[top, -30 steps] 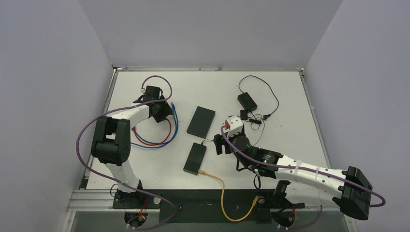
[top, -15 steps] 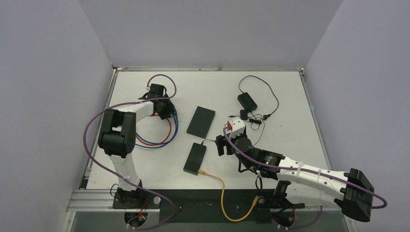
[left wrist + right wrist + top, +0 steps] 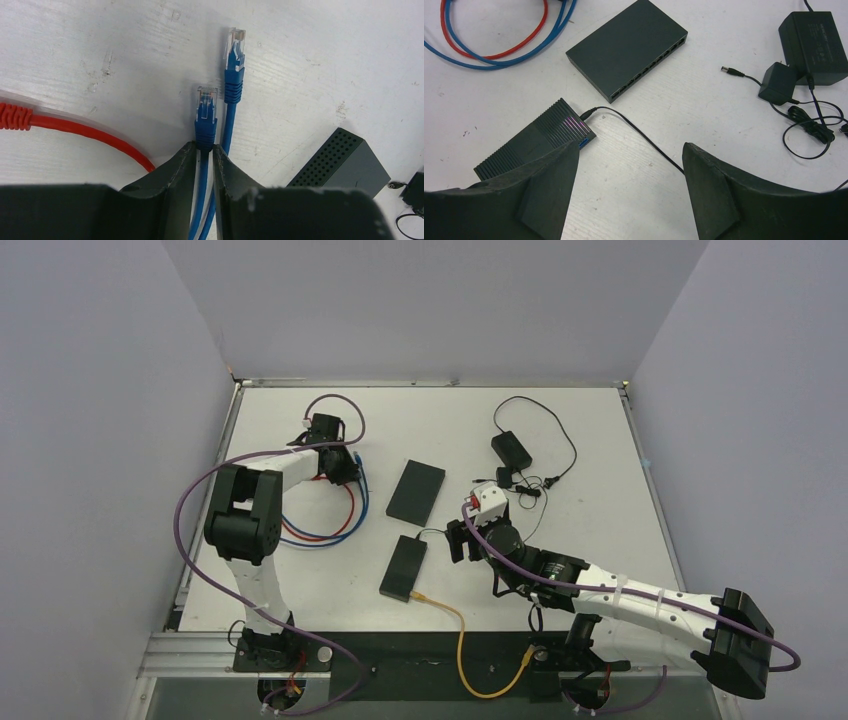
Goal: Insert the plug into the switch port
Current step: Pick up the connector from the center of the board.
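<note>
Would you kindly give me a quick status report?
Left fingers closed on blue cable behind its plug. Right fingers open, empty. Switch ports empty; second blue plug alongside.

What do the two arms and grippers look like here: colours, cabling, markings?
The left arm and right arm have white link shells and black joint housings. A purple cable loops loosely along each. The right wrist carries a white block with a red part; a green light shows at one joint. The fingers of the left gripper and right gripper are matte black wedges.
</note>
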### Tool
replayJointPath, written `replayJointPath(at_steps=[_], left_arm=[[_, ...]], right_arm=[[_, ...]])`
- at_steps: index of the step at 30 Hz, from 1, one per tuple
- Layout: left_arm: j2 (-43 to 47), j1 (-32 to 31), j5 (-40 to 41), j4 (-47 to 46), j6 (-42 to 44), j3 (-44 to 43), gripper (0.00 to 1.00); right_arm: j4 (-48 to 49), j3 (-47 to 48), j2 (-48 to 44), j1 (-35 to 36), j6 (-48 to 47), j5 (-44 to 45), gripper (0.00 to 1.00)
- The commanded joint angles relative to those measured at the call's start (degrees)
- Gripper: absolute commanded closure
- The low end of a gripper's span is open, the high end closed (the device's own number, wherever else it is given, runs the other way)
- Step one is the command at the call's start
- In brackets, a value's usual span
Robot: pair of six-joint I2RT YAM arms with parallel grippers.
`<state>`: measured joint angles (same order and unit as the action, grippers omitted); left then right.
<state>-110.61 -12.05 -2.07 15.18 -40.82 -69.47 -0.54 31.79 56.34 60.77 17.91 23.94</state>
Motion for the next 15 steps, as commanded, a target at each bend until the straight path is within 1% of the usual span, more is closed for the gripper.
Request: replayJointPath(at_steps=[1, 4, 6, 10, 15], left_arm=[[-1.5, -0.2, 1.6, -0.4, 1.4, -1.7, 0.84], [-2.1, -0.3, 1.6, -0.1, 1.6, -2.3, 0.86], [-2.4, -0.3, 1.6, 0.2, 1.8, -2.5, 0.89], [-2.5, -0.6, 2.3, 0.8, 2.3, -2.7, 1.0], [-0.7, -0.8, 3.1, 1.1, 2.6, -2.1, 1.0]], right_arm=[[1.9, 0.0, -0.1, -0.2, 1.2, 0.2, 0.29], [1.9, 0.0, -0.1, -0.2, 1.2, 0.3, 0.29], [1.9, 0.0, 0.0, -0.2, 1.4, 0.3, 0.29], [2.0, 0.0, 0.1, -0.2, 1.5, 0.3, 0.29], [2.1, 0.3, 0.7, -0.2, 1.7, -0.1, 0.29]])
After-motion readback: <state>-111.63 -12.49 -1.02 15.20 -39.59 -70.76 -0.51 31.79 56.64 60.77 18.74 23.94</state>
